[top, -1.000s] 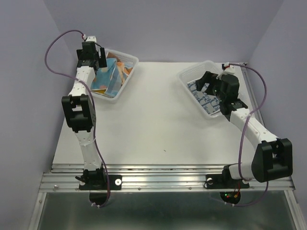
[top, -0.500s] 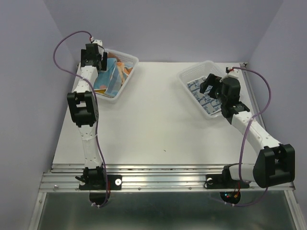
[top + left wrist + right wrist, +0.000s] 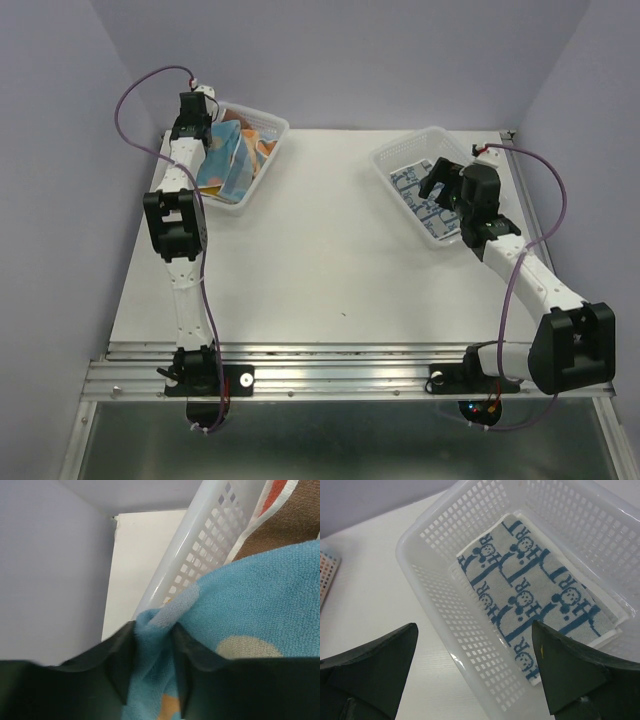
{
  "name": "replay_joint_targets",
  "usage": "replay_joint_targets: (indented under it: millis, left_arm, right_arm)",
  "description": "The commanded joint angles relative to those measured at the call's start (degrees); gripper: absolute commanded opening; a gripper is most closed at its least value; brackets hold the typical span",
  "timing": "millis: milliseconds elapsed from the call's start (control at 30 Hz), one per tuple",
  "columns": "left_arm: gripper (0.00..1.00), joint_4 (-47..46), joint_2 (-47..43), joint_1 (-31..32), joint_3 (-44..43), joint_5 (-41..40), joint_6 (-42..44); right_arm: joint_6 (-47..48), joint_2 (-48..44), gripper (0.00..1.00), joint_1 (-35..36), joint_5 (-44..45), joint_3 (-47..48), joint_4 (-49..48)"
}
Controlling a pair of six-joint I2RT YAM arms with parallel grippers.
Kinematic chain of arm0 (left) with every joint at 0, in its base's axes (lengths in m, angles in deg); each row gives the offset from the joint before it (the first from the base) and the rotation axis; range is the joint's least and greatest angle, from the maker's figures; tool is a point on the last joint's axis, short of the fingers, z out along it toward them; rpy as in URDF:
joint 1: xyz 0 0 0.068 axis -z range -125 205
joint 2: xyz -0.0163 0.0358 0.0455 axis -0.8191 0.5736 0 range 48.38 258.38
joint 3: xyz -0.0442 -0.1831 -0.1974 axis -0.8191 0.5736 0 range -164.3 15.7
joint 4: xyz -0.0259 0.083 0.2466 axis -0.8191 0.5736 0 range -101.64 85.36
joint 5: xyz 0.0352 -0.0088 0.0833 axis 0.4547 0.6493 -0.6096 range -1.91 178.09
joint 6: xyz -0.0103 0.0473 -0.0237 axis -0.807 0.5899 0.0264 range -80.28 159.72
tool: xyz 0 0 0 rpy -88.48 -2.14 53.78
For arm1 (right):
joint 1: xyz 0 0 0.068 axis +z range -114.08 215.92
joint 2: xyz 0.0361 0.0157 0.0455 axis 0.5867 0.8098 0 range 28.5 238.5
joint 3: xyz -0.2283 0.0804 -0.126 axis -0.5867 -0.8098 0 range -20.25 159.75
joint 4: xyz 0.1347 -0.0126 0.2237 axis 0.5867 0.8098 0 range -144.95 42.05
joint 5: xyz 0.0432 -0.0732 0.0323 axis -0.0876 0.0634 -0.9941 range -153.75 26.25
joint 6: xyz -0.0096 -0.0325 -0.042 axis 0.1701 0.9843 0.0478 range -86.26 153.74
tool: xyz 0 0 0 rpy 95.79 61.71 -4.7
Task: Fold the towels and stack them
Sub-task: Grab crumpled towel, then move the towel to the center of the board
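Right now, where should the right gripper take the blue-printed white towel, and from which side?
Probably from above: the towel lies flat in the basket, whose walls block the sides. The open right gripper could pinch its far long edge, where bare floor shows beside it.

The only lettering is on the white towel [image 3: 535, 605] lying flat in the right-hand basket [image 3: 440, 615]. It is printed in blue block capitals, set in rows that run slantwise across the cloth and repeat from row to row. In the right wrist view the letters stand upside down; turned about, they look like H, O, R and T (whether more letters belong to the word cannot be told, since the rows break off at the towel's edges). Small blue round-eared heads sit between the rows. From the top view the same print [image 3: 425, 205] is only blue marks, too small to read.
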Motion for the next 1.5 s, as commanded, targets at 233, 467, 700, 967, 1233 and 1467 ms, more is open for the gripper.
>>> replay_joint_targets:
  millis: [233, 467, 700, 967, 1233, 1467]
  left_arm:
    - [0.0, -1.91, -4.51, -0.38, -0.86, -1.17, 0.88]
    - [0.0, -1.56, -13.03, -0.29, 3.26, 4.45, -2.89]
    - [0.0, -1.56, -29.19, 0.67, 10.21, 14.21, -9.48]
    - [0.0, -1.73, -48.16, 9.54, 18.12, 18.61, -14.67]
    - [0.0, -0.51, -59.87, 28.35, 17.95, 17.99, -23.72]
    - [0.0, -2.26, -71.02, 37.23, 21.72, 21.77, -29.61]
  right_arm:
    - [0.27, -2.42, 1.0, 0.28, 1.96, -1.19, -0.72]
    - [0.44, -3.38, 1.0, 0.28, 1.08, -1.63, -0.99]
    - [0.18, -9.08, 1.0, 0.28, -1.03, -3.47, -0.73]
    - [-0.87, -18.05, 1.0, 0.28, -4.72, -5.84, 1.56]
    - [-2.19, -26.23, 1.0, 0.2, -9.64, -6.38, 7.44]
    - [-2.11, -33.08, 1.0, 0.28, -11.67, -6.2, 13.16]
